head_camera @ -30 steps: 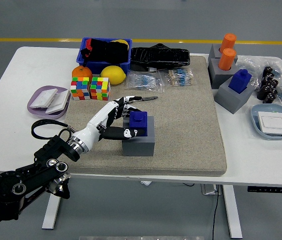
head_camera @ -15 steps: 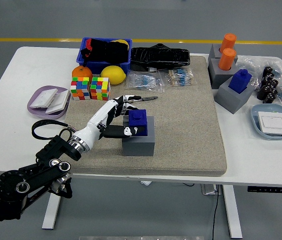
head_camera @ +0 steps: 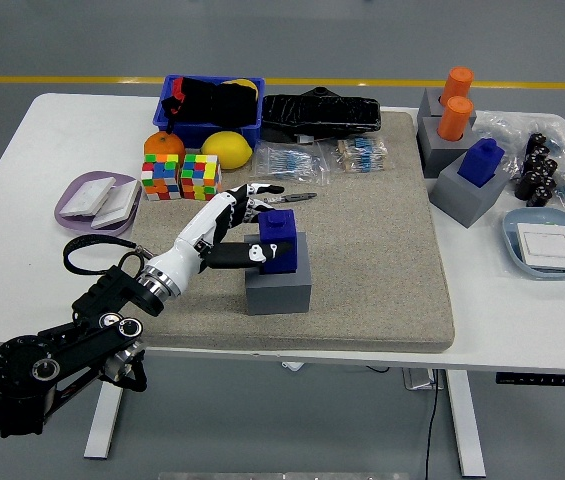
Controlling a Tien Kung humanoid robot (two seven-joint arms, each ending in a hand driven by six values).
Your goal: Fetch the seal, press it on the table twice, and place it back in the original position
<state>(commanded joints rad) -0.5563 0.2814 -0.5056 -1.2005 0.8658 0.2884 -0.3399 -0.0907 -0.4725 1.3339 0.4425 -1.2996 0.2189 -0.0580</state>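
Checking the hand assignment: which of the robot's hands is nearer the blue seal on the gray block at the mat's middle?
Left. The left hand is wrapped around the seal on its gray block; the right hand is out of view.

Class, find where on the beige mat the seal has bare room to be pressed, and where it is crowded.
Bare: the beige felt mat right of the grey holder block, and the strip in front of it. Crowded: the mat's far edge, with clear packets of small parts and a black tray.
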